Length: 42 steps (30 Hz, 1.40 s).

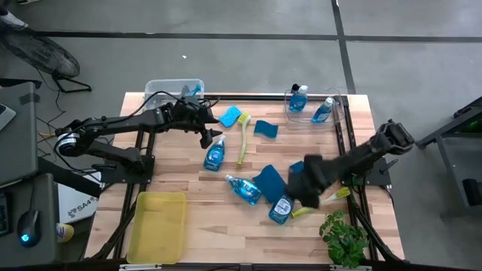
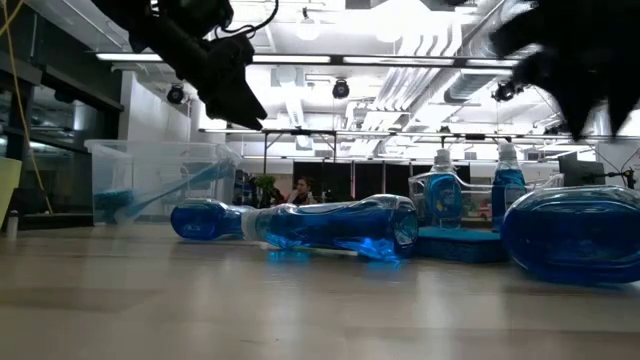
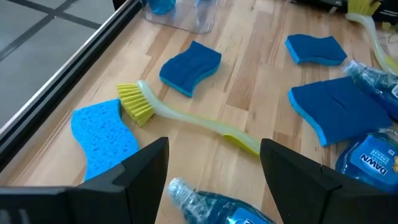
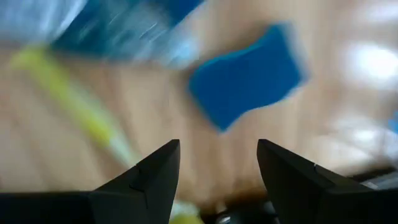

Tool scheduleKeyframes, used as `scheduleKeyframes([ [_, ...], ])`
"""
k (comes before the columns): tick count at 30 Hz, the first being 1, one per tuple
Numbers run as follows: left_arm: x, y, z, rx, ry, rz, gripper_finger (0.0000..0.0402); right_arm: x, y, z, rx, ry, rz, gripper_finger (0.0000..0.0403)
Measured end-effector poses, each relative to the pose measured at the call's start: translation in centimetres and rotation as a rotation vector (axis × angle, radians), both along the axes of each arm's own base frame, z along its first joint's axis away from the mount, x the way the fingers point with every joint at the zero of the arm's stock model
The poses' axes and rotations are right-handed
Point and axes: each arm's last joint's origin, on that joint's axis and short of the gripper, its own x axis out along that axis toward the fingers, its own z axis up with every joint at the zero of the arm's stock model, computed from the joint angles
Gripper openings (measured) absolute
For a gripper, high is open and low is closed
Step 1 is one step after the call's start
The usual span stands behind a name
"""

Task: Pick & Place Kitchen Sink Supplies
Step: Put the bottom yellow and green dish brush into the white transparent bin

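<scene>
- High view: the left gripper (image 1: 206, 135) hangs over the far-left part of the table (image 1: 196, 226), just above a soap bottle (image 1: 215, 154) lying flat — fingers spread, gripping nothing.
- Left wrist view shows the 2 dark fingers (image 3: 146, 174) apart, with that bottle's cap end between them below, and beyond it a dish brush (image 3: 180, 115) lying flat, a light blue sponge (image 3: 102, 134) touching its bristles, and 3 darker sponges (image 3: 189, 65) farther on.
- The right gripper (image 1: 305, 184) hovers over the near-right cluster: 2 more bottles (image 1: 242, 188) on their sides, a dark blue sponge (image 1: 269, 179) and a second brush (image 1: 335, 196) just beside it.
- Right wrist view — blurred; its fingers (image 4: 155, 177) stand released, nothing between them.
- 2 bottles (image 1: 299, 99) stand upright in the clear bin (image 1: 289, 113) at the far right.
- Another clear bin (image 1: 162, 89) sits at the far-left edge; its contents are unclear.
- A yellow tray (image 1: 158, 226) lies near left, a green plant (image 1: 345, 237) near right.
</scene>
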Motion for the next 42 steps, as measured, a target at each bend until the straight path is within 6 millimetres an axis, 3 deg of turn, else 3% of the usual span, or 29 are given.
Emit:
scheduleKeyframes([
  [7, -0.1, 0.0, -0.1, 0.001, 0.015, -0.005, 0.0248, -2.4, 2.7, -3.4, 0.102, 0.071, 0.127, 0.0208],
  [16, -0.1, 0.0, -0.2, -0.008, 0.020, -0.001, 0.0248, -2.5, 3.9, -5.6, 0.216, -0.014, 0.186, 0.0208],
  [22, -0.1, 0.0, -0.2, -0.008, 0.019, -0.001, 0.0248, -3.4, 4.2, -6.7, 0.285, 0.037, 0.185, 0.0208],
  [42, -0.2, -0.1, -0.3, -0.017, 0.040, -0.001, 0.0248, -5.3, 3.3, -10.0, 0.248, 0.028, 0.215, 0.0196],
])
